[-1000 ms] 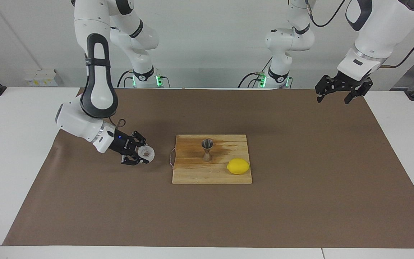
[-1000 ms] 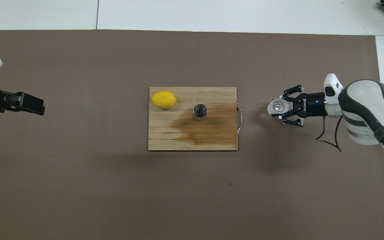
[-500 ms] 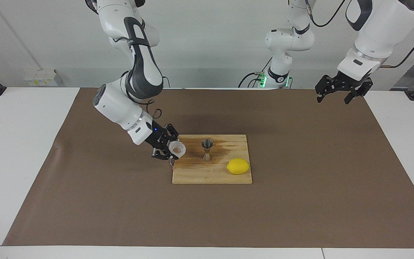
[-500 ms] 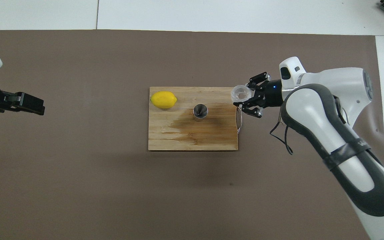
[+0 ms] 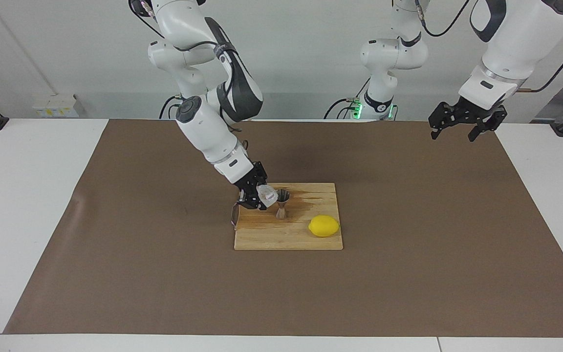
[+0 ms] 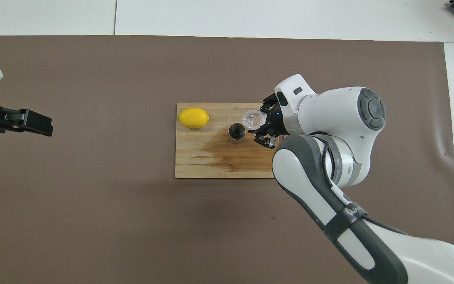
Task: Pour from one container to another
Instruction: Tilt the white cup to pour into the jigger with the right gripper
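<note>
Right tool (image 5: 260, 194) clamps tilted cup (image 5: 267, 194) (over jigger (image 5: 282, 203)).

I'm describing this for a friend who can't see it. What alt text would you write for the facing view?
The right gripper holds a small clear cup tilted at the rim of a steel jigger standing on a wooden cutting board, with a lemon beside the jigger. The left gripper waits open, raised over the brown mat.
</note>
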